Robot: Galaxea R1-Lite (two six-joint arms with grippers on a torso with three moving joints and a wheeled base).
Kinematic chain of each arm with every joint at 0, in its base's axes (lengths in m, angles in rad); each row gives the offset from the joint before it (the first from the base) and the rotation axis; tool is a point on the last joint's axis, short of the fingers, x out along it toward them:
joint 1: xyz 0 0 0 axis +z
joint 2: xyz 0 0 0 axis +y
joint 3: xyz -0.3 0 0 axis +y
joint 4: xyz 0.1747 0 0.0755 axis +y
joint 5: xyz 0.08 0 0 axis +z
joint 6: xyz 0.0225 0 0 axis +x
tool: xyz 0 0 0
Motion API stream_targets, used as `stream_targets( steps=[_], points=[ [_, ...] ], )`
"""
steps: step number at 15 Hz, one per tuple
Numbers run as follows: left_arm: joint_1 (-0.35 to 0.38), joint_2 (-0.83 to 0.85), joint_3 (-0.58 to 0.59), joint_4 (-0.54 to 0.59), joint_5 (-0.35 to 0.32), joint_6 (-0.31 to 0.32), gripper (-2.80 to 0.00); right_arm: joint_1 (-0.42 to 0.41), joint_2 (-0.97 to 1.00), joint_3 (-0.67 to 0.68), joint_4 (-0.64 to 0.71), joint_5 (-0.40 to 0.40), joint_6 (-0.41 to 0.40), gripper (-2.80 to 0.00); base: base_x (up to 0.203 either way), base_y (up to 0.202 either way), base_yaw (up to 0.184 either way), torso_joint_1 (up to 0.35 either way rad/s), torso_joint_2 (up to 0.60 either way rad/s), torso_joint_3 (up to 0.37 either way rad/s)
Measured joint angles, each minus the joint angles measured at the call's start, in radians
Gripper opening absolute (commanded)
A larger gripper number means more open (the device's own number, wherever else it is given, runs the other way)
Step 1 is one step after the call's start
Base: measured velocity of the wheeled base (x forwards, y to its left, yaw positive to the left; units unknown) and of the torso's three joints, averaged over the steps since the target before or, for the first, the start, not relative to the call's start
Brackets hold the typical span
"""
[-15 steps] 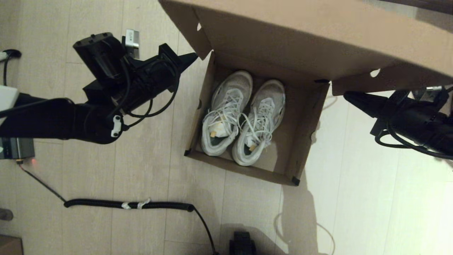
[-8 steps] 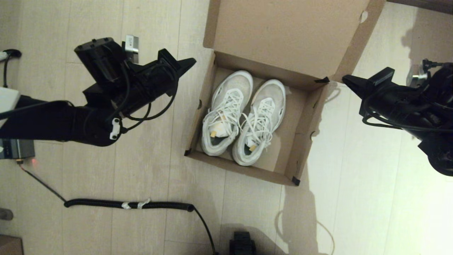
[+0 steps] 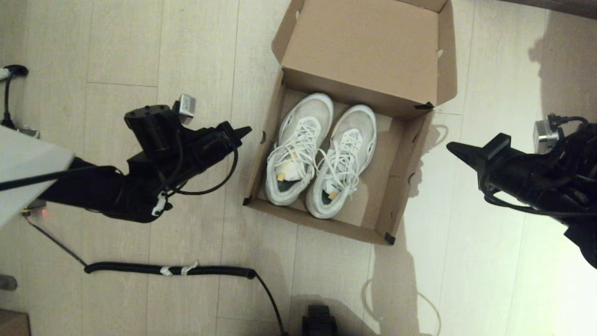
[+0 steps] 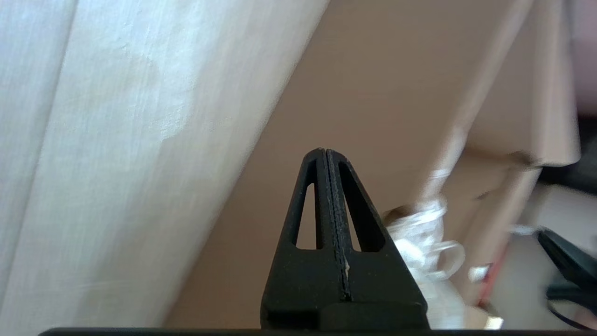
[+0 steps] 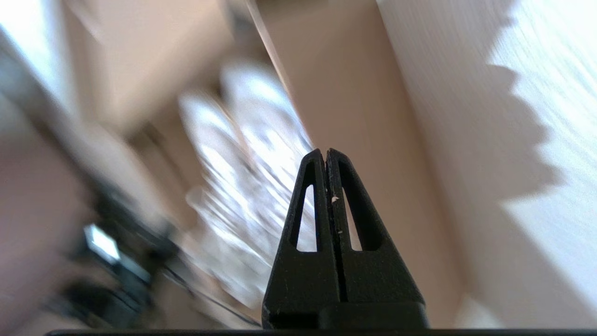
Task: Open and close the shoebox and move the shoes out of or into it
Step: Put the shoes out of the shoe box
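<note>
The brown cardboard shoebox [image 3: 396,186] stands open on the floor, its flap lid [image 3: 368,56] folded back away from me. Two white and pale grey sneakers [image 3: 322,154] lie side by side inside, toes toward the lid. My left gripper [image 3: 245,130] is shut and empty, hovering just left of the box's left wall [image 4: 373,93]. On the other side, my right gripper [image 3: 451,148] is shut and empty, a short way off the box's right wall [image 5: 364,116]. The sneakers [image 5: 242,154] show blurred in the right wrist view.
A coiled black cable [image 3: 172,269] lies across the wooden floor in front of the box. A black object [image 3: 319,319] sits at the near edge. A cardboard corner [image 3: 14,322] shows at the lower left.
The lid has swung from above the box to fully folded back. Both grippers have dropped lower beside the box, the left toward me, the right down from the lid's edge.
</note>
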Motion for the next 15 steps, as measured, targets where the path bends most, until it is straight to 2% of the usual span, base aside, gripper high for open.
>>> stream_targets(
  steps=[2,3,6,11,15],
  points=[
    [0.001,0.033,0.033,-0.048,0.000,0.009,-2.80,0.027,0.016,0.059,0.001,-0.004,-0.138,-2.80,0.000,0.000,0.000,0.000,0.00,0.000],
    [0.003,0.044,0.052,-0.057,0.000,0.012,-2.80,0.035,0.027,0.074,0.000,-0.007,-0.170,-2.80,0.000,0.000,0.000,0.000,0.00,0.000],
    [-0.003,0.054,0.115,-0.078,0.006,0.014,-2.80,0.060,0.076,0.084,-0.002,-0.017,-0.173,-2.80,0.000,0.000,0.000,0.000,0.00,0.000],
    [-0.074,0.039,0.234,-0.130,0.063,0.014,-2.80,0.160,0.205,-0.019,-0.031,-0.112,-0.167,-2.80,0.000,0.000,0.000,0.000,0.00,0.000],
    [-0.143,0.014,0.297,-0.160,0.106,0.014,-2.80,0.159,0.248,-0.100,-0.026,-0.120,-0.170,-2.80,0.000,0.000,0.000,0.000,0.00,0.000]
  ],
)
